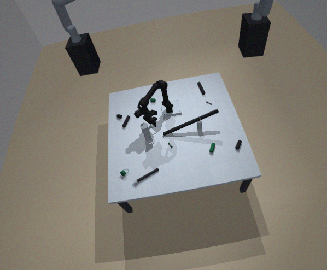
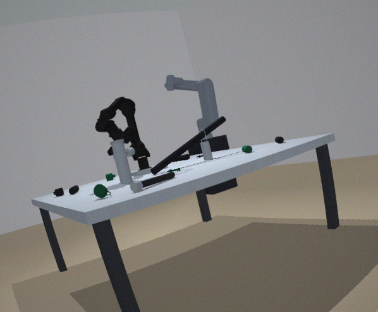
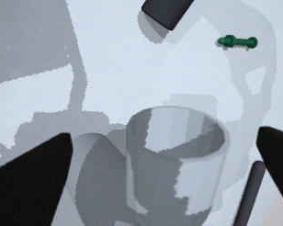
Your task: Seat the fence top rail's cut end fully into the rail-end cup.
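The black top rail (image 1: 184,125) (image 2: 179,152) (image 3: 169,10) slants through the wire loop on the short grey post (image 1: 199,127) (image 2: 206,150); its far end is raised and its near end is down at the table. The big grey post (image 1: 146,133) (image 2: 122,167) stands upright. Its rail-end cup (image 2: 131,151) (image 3: 193,176) is on the upper part of the post and is empty. My gripper (image 1: 155,118) (image 3: 165,138) is open and empty by the post's upper part, with its fingers either side of the cup in the wrist view. It is apart from the rail.
A small green bolt (image 1: 170,145) (image 3: 239,42) lies near the rail's low end. A dark rod (image 1: 147,175) (image 2: 158,180) and a green ringed cap (image 1: 123,172) (image 2: 100,191) lie toward the front. A green cylinder (image 1: 212,147) (image 2: 246,148) and a black one (image 1: 238,144) (image 2: 279,139) lie at the right.
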Controlling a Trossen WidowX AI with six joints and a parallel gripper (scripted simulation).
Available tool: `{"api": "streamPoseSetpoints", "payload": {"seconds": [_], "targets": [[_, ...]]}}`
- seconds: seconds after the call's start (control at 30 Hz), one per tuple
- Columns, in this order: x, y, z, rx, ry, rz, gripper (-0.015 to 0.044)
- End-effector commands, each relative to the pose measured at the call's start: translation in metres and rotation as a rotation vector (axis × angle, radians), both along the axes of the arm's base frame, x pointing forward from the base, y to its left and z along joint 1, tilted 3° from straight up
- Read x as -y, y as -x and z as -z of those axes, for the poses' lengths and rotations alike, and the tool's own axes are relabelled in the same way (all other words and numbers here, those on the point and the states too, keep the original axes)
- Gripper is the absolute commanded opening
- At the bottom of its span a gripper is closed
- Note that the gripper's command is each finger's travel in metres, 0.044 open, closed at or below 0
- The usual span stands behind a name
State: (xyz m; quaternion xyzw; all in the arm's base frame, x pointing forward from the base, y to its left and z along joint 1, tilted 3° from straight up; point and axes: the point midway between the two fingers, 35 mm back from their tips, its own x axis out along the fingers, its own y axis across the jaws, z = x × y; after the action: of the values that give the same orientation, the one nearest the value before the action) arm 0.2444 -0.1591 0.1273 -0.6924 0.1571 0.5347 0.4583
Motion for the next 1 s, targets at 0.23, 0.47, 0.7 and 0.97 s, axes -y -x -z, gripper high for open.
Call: {"api": "streamPoseSetpoints", "payload": {"seconds": [0.23,0.47,0.7,0.97], "targets": [[-0.008,-0.005,0.019,-0.006,-0.012,0.002,0.044],[-0.01,-0.006,0.022,-0.005,-0.012,0.002,0.0387],[-0.01,-0.006,0.022,-0.005,-0.012,0.002,0.0204],[-0.01,-0.006,0.022,-0.005,-0.012,0.005,0.0072]]}}
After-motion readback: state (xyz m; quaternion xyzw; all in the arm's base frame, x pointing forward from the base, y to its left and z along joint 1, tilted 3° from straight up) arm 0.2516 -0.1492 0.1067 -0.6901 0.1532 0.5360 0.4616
